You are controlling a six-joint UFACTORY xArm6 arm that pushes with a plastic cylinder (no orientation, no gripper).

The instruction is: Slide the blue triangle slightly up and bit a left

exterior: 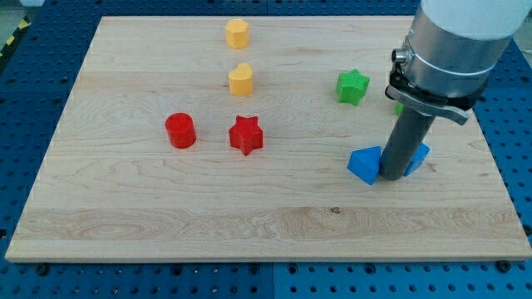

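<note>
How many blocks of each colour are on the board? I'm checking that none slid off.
Yellow: 2 — yellow block, second yellow block
Red: 2 — red cylinder, red star
Green: 2 — green star, green sliver mostly hidden behind the arm
Blue: 2 — blue triangle, blue block
Total: 8
My tip sits between the blue two.

Wooden board [125, 208] carries 2 yellow, 2 red, 2 blue blocks.
</note>
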